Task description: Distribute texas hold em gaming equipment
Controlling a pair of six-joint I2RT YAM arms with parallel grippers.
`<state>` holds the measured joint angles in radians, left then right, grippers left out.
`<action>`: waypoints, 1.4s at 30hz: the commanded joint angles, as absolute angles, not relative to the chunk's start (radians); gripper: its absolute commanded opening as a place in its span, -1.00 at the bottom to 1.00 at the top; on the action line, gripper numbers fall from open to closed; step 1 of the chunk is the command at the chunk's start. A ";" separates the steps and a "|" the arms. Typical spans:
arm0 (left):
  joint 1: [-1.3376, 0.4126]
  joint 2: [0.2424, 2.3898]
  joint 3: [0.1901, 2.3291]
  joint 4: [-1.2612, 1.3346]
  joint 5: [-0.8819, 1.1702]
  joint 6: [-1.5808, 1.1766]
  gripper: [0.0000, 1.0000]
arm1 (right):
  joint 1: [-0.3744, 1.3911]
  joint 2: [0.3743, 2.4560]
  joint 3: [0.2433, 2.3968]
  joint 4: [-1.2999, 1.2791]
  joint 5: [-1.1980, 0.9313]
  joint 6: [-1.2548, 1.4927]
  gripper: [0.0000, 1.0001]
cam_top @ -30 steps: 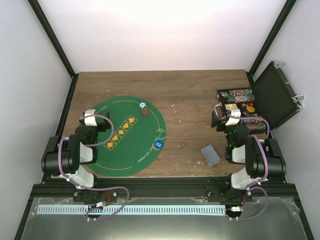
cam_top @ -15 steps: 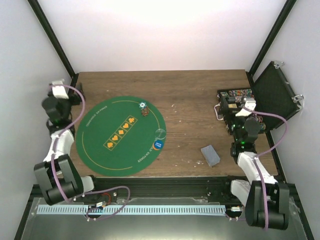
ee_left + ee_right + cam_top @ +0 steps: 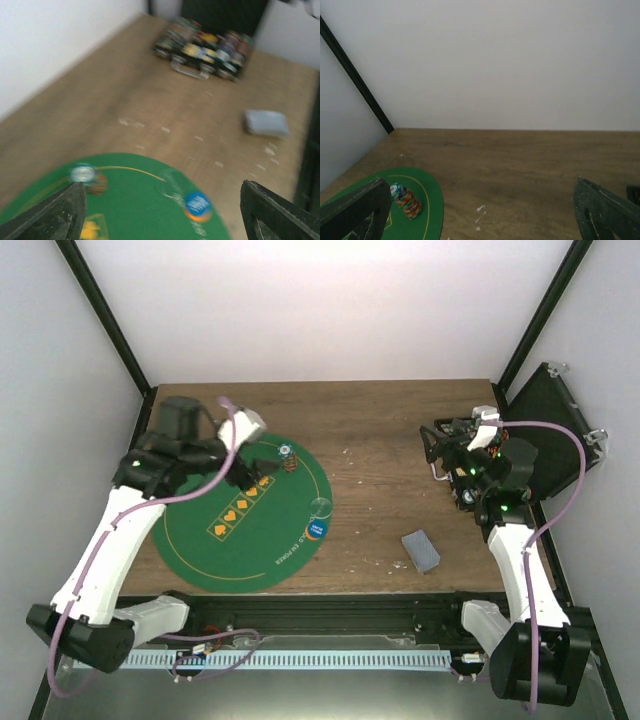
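A short stack of mixed-colour poker chips (image 3: 288,458) stands on the far edge of the green mat (image 3: 200,530). It also shows in the left wrist view (image 3: 85,175) and the right wrist view (image 3: 406,200). A grey-blue deck of cards (image 3: 421,550) lies on the bare wood at the right, also in the left wrist view (image 3: 266,122). My left gripper (image 3: 250,472) is open and empty above the mat, just left of the chip stack. My right gripper (image 3: 434,446) is open and empty, raised beside the case's left edge.
The open black case (image 3: 548,430) sits at the far right, with its tray of chips (image 3: 205,47) partly hidden under my right arm. A blue round mark (image 3: 314,530) is at the mat's right edge. White specks (image 3: 481,207) dot the wood.
My left arm has swung from the table's far left edge to over the mat, near the chip stack. My right arm has stretched up and its gripper has moved left of the case.
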<state>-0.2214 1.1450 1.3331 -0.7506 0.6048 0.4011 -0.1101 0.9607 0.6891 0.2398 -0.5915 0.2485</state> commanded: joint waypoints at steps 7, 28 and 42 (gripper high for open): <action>-0.751 1.513 1.288 -0.981 0.302 0.463 0.99 | -0.114 0.952 0.745 -0.009 -0.529 0.232 1.00; -0.767 2.061 1.502 -0.755 0.052 0.418 0.98 | -0.114 1.026 0.721 -0.025 -0.551 0.196 1.00; -0.762 2.068 1.465 -0.785 0.060 0.444 0.54 | -0.115 1.043 0.720 -0.012 -0.579 0.201 1.00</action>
<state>-0.7639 2.0754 1.4849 -0.7631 0.0654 0.4278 -0.1101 1.0473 0.7136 -0.0292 -0.5594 0.1997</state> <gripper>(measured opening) 0.814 0.999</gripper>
